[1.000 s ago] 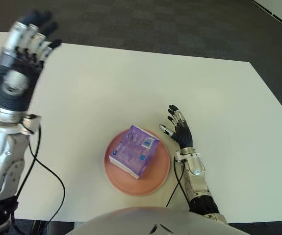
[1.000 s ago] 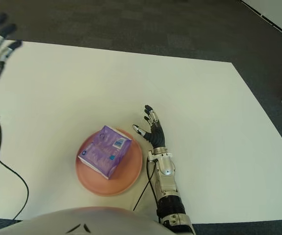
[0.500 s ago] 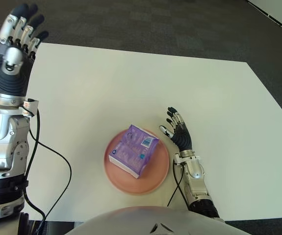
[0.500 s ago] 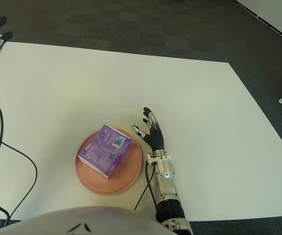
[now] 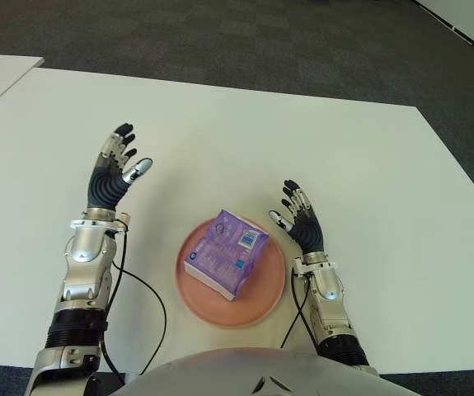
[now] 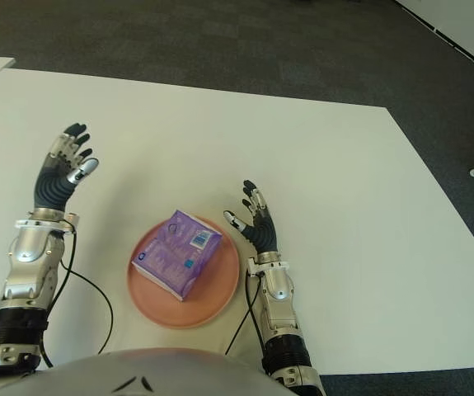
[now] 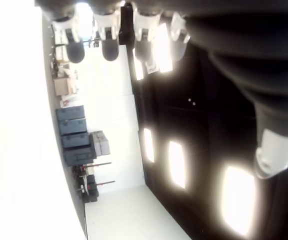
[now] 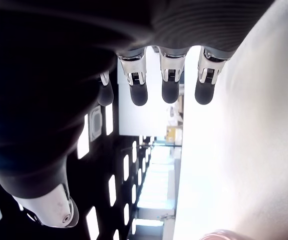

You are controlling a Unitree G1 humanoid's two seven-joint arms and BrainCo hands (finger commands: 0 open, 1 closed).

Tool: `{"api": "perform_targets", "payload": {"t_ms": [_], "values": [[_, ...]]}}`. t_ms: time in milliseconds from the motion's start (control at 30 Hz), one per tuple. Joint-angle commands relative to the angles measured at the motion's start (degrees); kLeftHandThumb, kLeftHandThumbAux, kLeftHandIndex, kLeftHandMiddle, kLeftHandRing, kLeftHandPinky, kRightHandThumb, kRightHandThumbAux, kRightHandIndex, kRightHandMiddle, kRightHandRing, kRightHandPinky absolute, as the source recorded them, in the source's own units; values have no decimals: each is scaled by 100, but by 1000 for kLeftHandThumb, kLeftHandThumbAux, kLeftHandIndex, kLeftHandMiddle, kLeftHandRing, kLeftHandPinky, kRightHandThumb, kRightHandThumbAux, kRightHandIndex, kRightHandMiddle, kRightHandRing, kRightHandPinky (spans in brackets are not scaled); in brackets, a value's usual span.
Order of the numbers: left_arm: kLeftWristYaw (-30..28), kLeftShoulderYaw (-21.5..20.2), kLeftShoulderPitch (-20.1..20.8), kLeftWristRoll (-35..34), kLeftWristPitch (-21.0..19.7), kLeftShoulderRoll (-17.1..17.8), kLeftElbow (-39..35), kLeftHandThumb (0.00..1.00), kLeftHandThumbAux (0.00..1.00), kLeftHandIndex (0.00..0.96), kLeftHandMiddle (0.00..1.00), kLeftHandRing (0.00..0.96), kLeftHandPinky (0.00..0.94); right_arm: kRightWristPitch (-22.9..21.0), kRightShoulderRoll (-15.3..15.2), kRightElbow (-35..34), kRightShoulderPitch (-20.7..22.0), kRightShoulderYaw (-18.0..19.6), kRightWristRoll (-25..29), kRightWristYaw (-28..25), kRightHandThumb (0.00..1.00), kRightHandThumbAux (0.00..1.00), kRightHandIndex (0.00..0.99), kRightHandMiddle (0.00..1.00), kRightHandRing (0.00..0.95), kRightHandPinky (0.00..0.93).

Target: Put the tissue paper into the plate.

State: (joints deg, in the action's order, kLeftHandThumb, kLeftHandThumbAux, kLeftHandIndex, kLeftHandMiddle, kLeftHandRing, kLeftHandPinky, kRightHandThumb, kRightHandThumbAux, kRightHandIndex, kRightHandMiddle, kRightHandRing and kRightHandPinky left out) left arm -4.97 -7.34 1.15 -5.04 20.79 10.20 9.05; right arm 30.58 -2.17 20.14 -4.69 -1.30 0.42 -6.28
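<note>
The tissue pack (image 5: pixel 227 264) already lies on the plate (image 5: pixel 265 304), so the job looks done, with the left hand (image 5: pixel 113 172) and right hand (image 5: pixel 302 225) on either side of the plate, open and empty.

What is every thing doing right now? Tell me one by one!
tissue paper: lying in the plate, nobody holding it.
plate: flat on the table, tissue paper inside.
left hand: open, empty, left of the plate.
right hand: open, empty, right of the plate.
table: white.
</note>
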Motion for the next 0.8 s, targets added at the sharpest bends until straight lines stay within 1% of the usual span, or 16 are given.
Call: {"api": "perform_targets", "payload": {"t_ms": [33,200,300,400,700,800], "values": [[236,295,-72,461,-167,-244,687,0,548,0,0,0,0,-376,37,194,-405,-51,-92,63,0,751,0,0,0,0],[303,302,53,560,-199,-253,997,0,513,0,0,0,0,-447,53,95,-455,-65,-125,123,0,765,0,0,0,6],[320,237,181,560,-225,-226,1213,0,506,0,0,0,0,-464,63,55,-483,-63,-125,148,0,768,0,0,0,7],[347,198,220,551,-174,-223,1343,0,506,0,0,0,0,-455,74,45,-494,-56,-118,173,0,773,0,0,0,16],[590,87,218,586,135,-303,1551,0,507,0,0,0,0,-411,79,51,-501,-41,-97,190,0,795,0,0,0,28],[628,70,95,559,203,-334,1480,0,506,0,0,0,0,-400,71,55,-498,-36,-106,198,0,801,0,0,0,32]]}}
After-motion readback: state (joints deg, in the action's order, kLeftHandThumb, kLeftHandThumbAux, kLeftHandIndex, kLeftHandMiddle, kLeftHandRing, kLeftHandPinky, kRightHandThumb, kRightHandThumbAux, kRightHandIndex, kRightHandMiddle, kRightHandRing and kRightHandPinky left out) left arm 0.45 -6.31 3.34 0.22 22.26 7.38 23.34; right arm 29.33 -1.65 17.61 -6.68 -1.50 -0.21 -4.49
